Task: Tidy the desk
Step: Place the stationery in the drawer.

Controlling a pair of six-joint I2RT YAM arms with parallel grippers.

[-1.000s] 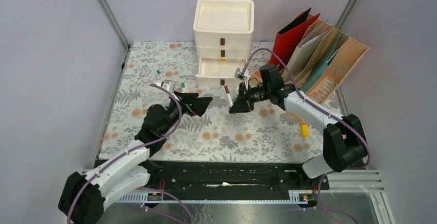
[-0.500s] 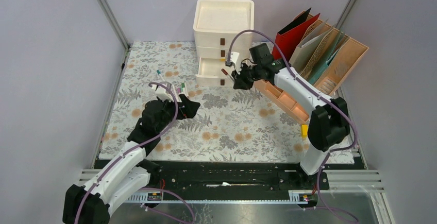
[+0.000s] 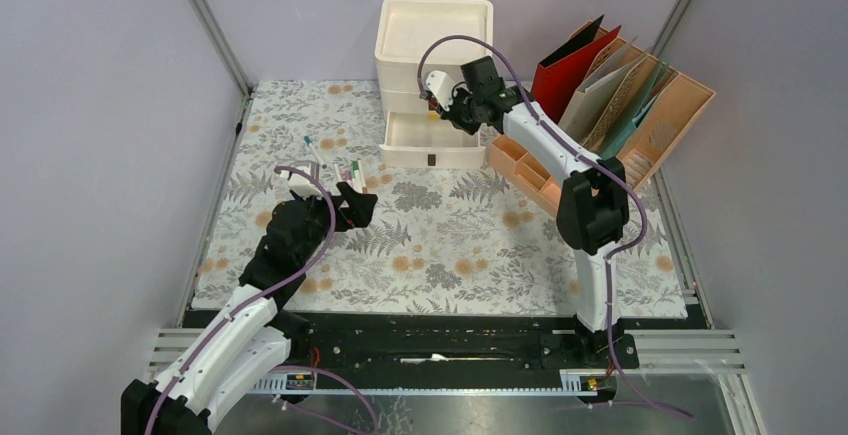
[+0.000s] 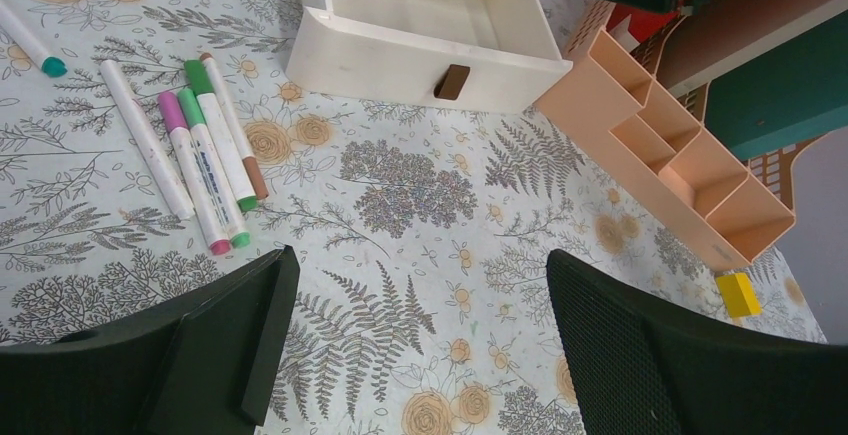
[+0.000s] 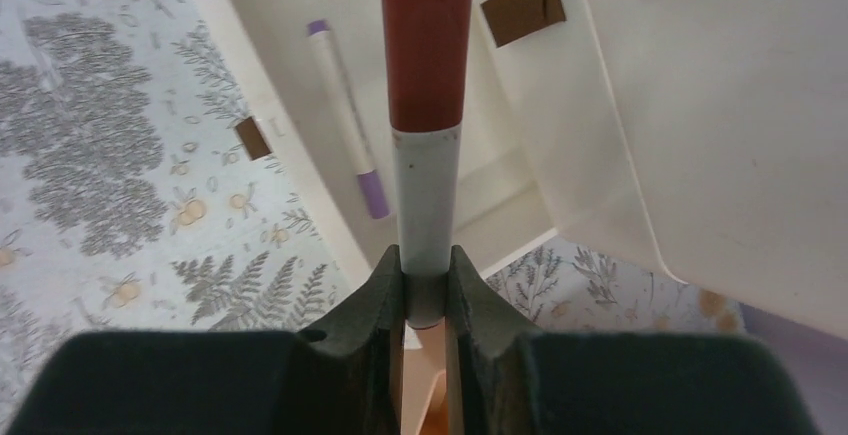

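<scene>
The right gripper [image 5: 425, 290] pinches a red-capped marker [image 5: 427, 55] above the open drawer [image 4: 380, 55]. The left gripper [image 4: 418, 275], spread wide, hovers near loose markers [image 4: 200, 155] on the table [image 3: 450, 245], which lies beneath both arms.

Printed cloth desk [image 3: 450, 245], matt plastic drawer unit [image 3: 435, 30]

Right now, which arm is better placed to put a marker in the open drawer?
Right. The right gripper is shut on a red-capped marker at the open drawer; the left gripper, open and empty, hovers by the loose markers.
</scene>
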